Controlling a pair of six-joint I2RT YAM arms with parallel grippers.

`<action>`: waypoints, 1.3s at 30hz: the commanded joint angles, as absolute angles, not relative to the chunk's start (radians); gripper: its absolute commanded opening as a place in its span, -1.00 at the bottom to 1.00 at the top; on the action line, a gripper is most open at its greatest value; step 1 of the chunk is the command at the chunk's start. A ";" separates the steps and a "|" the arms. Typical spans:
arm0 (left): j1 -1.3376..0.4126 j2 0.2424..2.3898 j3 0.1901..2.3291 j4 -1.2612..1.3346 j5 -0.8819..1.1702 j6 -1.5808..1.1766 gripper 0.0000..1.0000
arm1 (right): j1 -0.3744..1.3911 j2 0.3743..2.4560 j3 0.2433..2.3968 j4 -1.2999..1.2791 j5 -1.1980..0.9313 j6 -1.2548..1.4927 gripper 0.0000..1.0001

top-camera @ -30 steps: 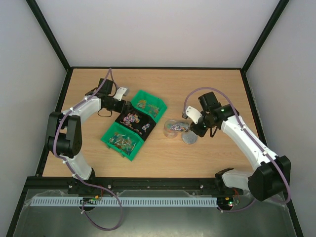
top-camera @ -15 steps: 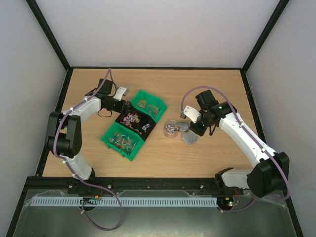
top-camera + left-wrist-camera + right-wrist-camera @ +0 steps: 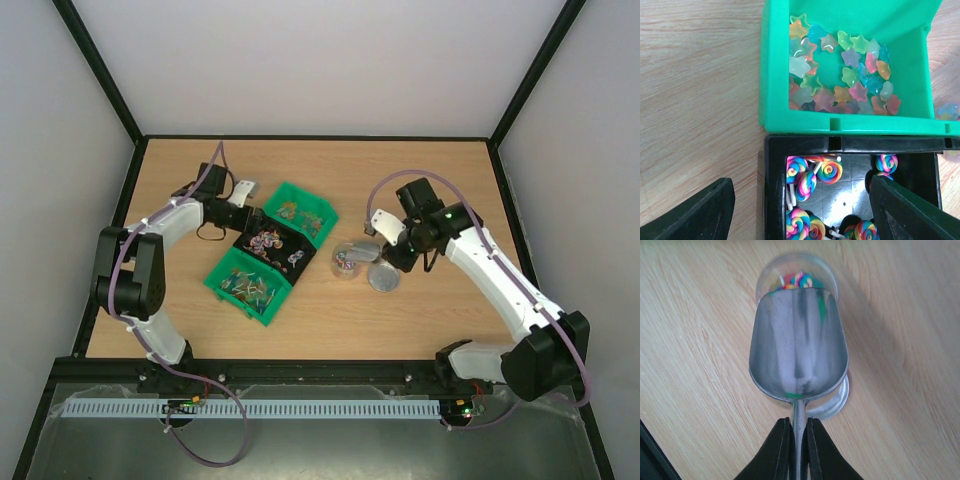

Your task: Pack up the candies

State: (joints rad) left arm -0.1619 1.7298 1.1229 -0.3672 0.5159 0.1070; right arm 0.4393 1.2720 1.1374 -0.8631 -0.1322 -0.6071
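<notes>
Clamping scoop [image 3: 798, 347] handle w/ R gripper [image 3: 799, 422], bowl directly over jar [image 3: 766, 276], long axis twd left edge; L gripper [image 3: 800, 207] wide above candies [image 3: 805, 182].

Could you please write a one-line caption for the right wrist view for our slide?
Right gripper holds an empty metal scoop over the clear jar, swirl candies visible inside.

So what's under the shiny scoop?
A clear jar sits under the scoop, with a few swirly candies peeking out. The scoop hides the rest of the jar's inside.
</notes>
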 commanded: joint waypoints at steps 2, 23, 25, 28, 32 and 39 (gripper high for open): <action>-0.149 1.676 1.083 -0.381 0.516 0.103 0.54 | 0.460 1.267 1.263 -0.859 -0.260 -0.467 -0.97; -0.133 1.610 1.015 -0.388 0.472 0.053 0.42 | 0.775 1.592 1.372 -0.581 -0.211 -0.194 -0.97; -0.133 1.606 1.008 -0.385 0.475 0.052 0.40 | 0.788 1.629 1.390 -0.576 -0.196 -0.179 -0.97; -0.133 1.604 1.001 -0.381 0.479 0.049 0.35 | 0.796 1.677 1.410 -0.570 -0.171 -0.150 -0.97; -0.133 1.606 0.994 -0.375 0.482 0.046 0.31 | 0.798 1.723 1.416 -0.543 -0.139 -0.129 -0.97; -0.142 1.612 0.997 -0.373 0.494 0.061 0.25 | 0.811 1.806 1.462 -0.603 -0.078 -0.116 -0.97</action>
State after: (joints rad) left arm -0.1387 1.6306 1.0065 -0.3779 0.4793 0.0532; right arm 0.7979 1.7664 1.4170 -0.5510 -0.1215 -0.1410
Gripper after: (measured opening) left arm 0.634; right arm 0.062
